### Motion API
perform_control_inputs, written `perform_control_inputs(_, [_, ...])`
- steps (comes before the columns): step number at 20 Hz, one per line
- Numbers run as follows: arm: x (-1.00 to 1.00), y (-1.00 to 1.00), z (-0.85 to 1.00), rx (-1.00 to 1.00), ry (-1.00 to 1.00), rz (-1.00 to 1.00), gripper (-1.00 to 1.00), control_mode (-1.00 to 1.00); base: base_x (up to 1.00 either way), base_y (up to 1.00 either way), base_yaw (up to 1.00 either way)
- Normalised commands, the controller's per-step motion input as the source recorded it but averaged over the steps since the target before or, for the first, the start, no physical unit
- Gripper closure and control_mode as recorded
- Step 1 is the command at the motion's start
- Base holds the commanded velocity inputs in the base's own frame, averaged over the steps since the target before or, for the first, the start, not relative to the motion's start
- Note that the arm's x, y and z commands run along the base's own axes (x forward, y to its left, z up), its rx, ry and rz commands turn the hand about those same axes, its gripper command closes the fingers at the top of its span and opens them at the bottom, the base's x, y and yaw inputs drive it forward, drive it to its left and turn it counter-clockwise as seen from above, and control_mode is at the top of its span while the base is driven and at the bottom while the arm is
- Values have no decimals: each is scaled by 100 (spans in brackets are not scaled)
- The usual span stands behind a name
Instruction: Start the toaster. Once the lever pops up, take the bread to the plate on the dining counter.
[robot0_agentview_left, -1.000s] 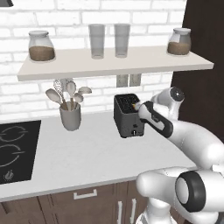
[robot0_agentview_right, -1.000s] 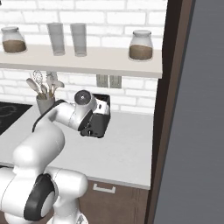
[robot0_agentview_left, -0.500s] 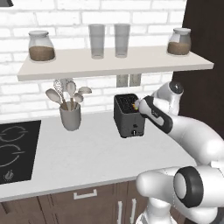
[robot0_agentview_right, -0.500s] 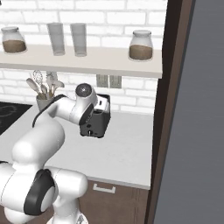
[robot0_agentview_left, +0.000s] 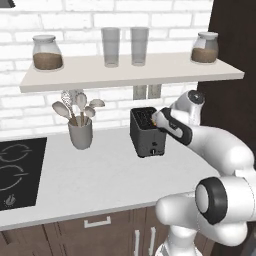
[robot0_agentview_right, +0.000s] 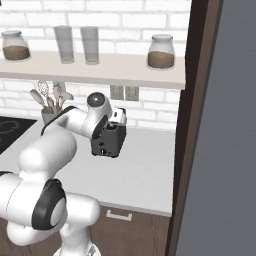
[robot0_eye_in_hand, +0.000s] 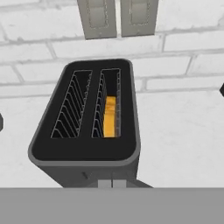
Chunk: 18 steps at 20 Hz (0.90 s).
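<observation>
The dark toaster (robot0_agentview_left: 145, 139) (robot0_agentview_right: 107, 143) stands on the white counter against the brick wall. The hand view looks down on the toaster's slotted top (robot0_eye_in_hand: 87, 153). The golden bread (robot0_eye_in_hand: 110, 117) sits low inside the right slot, and the left slot holds nothing. My gripper (robot0_agentview_left: 156, 119) (robot0_eye_in_hand: 112, 183) hovers just over the toaster's front edge, shut, with its tips together and nothing between them. The plate and the dining counter are out of view.
A grey cup of utensils (robot0_agentview_left: 81, 134) stands left of the toaster, and a black cooktop (robot0_agentview_left: 15, 170) lies further left. A shelf (robot0_agentview_left: 130, 71) with jars and glasses hangs overhead. Wall outlets (robot0_eye_in_hand: 116, 17) are behind the toaster. A tall dark panel (robot0_agentview_right: 200, 125) bounds the right.
My hand has lifted from the toaster's front face and moved slightly left, to just above its top front edge. The toaster has stayed in place.
</observation>
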Motion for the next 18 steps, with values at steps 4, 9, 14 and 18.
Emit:
perform_control_inputs(4, [20, 7, -5, -4, 0, 0, 100, -100, 0, 0, 0])
perform_control_inputs(9, [14, 14, -7, -4, 0, 0, 100, -100, 0, 0, 0])
perform_control_inputs(14, [13, 8, -3, -4, 0, 0, 100, -100, 0, 0, 0])
perform_control_inputs(18, [17, 2, -1, -3, 0, 0, 100, -100, 0, 0, 0])
